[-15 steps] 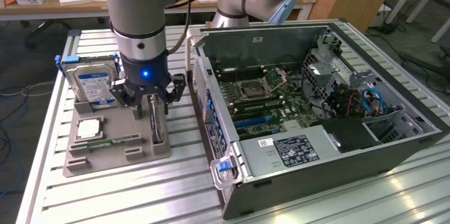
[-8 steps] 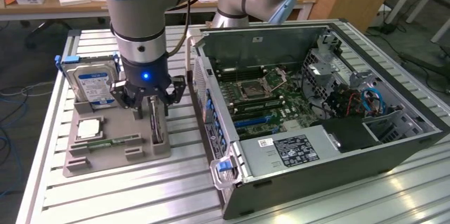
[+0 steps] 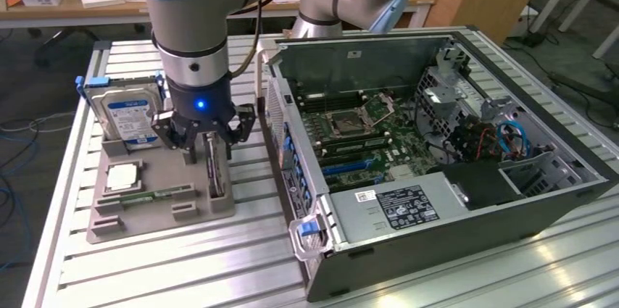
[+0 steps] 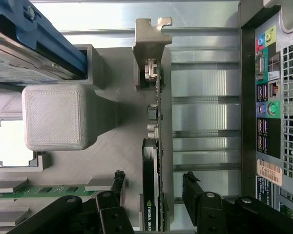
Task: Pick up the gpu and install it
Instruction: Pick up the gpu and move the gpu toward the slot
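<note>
Straddling the gpu [image 4: 152,195]: gripper [image 3: 209,151], jaws spread wide, one finger [image 4: 118,184] on each side of the card, both clear of it. Gpu: standing on edge in a slot of the grey holder tray [image 3: 145,227], metal bracket [image 4: 151,44] at one end. Same tray: memory stick [image 3: 155,196], processor chip [image 3: 124,176], upright hard drive [image 3: 130,116]. Beyond, at the exterior view's right: open computer case [image 3: 435,239] on the slatted table [image 3: 193,275].
</note>
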Action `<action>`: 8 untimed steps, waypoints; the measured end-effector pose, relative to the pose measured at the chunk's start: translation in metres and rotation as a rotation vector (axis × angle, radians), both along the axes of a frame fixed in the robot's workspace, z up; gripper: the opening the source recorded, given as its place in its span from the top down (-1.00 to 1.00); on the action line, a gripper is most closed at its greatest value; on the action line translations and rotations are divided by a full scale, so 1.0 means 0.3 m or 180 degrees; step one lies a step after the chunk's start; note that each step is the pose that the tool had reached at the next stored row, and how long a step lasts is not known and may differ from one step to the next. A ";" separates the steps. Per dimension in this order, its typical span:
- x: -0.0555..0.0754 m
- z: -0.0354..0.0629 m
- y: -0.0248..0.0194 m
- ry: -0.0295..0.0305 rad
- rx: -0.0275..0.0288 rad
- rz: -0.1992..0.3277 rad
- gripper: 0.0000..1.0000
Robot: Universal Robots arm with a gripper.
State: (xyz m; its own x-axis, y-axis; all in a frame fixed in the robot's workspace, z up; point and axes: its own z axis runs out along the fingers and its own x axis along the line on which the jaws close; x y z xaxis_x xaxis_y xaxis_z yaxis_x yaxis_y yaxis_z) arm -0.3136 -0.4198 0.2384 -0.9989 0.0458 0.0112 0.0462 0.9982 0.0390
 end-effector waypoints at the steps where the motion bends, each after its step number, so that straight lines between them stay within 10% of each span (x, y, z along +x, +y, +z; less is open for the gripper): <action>1: 0.000 0.000 0.000 0.0000 0.0000 0.0000 -0.18; 8: 0.000 -0.008 0.000 -0.0001 0.0000 0.0000 -0.18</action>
